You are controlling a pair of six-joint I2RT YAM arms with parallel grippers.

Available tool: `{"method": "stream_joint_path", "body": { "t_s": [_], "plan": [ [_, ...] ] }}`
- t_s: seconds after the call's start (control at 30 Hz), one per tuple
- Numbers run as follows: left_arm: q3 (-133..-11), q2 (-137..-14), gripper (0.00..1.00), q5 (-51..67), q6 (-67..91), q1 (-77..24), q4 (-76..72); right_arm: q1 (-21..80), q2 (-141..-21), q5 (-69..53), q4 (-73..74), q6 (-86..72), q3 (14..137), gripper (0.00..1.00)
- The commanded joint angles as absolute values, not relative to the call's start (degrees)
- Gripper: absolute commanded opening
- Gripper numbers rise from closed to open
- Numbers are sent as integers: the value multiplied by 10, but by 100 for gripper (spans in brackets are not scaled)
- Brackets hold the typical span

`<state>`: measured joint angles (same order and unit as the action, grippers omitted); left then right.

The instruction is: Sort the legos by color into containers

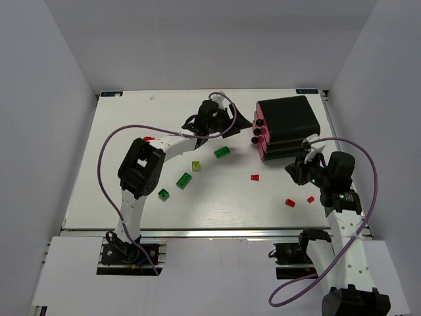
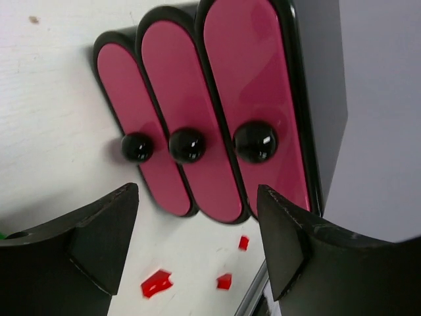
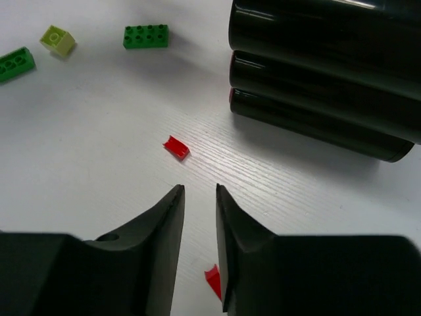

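**Top view.** Containers (image 1: 289,122): black stack of 3 drawers, far right of table (image 1: 99,171), knobs facing left. Left gripper (image 1: 242,122) sits just beside the knob side; contact can't be told from here. Right gripper (image 1: 294,170) is near the stack's near corner. Legos lie scattered mid-table: dk green brick (image 1: 222,152), lime brick (image 1: 196,166), red brick (image 1: 254,177). More green further left, 2 more red near the right arm.

**Left wrist.** Left fingers (image 2: 99,237) stand wide apart, nothing between. The 3 magenta fronts are dead ahead and look flush, so drawers appear closed. Top knob (image 2: 255,141) is nearest the right-hand finger, not touching.
- Knob = only handhold. Round and glossy, prob. slippery, so pinch behind its widest part.
- Stack may slide when a drawer is pulled (est. only).

**Right wrist.** Right fingers (image 3: 164,224) are almost together, thin gap, clamped on nothing. Red brick (image 3: 175,147) lies ahead of the tips, apart from them. Second red piece (image 3: 212,282) shows through the gap lower down, partly hidden; can't tell if touched. Stack's side wall is upper right.
- Bricks: light, stiff, smooth, tiny vs. fingers.
- Take across the flat sides, centred; an off-centre pinch would likely squirt one out.
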<state>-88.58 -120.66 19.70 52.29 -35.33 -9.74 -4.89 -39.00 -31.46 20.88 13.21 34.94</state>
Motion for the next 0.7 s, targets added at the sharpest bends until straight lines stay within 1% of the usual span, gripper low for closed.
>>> {"method": "stream_joint_path", "body": {
  "t_s": [0.0, 0.1, 0.13, 0.17, 0.33, 0.37, 0.47, 0.5, 0.67],
  "plan": [
    [-921, -1203, 82, 171, 579, -362, -153, -51, -396, -330, 205, 127, 376, 36],
    [-925, -1225, 80, 173, 602, -362, -190, -51, -397, -342, 210, 136, 377, 48],
    [-928, -1231, 79, 176, 612, -362, -196, -50, -396, -345, 211, 139, 376, 48],
    [-932, -1238, 75, 178, 615, -362, -201, -51, -396, -349, 211, 141, 375, 48],
    [-961, -1279, 70, 200, 644, -362, -237, -51, -394, -353, 211, 145, 374, 40],
    [-963, -1285, 67, 203, 649, -362, -241, -50, -394, -353, 210, 145, 374, 39],
    [-973, -1300, 62, 215, 664, -362, -259, -51, -393, -353, 210, 145, 373, 38],
    [-976, -1304, 60, 217, 664, -362, -260, -50, -393, -352, 210, 145, 373, 38],
    [-998, -1317, 60, 227, 670, -367, -263, -49, -392, -354, 210, 146, 372, 37]
  ]
}}
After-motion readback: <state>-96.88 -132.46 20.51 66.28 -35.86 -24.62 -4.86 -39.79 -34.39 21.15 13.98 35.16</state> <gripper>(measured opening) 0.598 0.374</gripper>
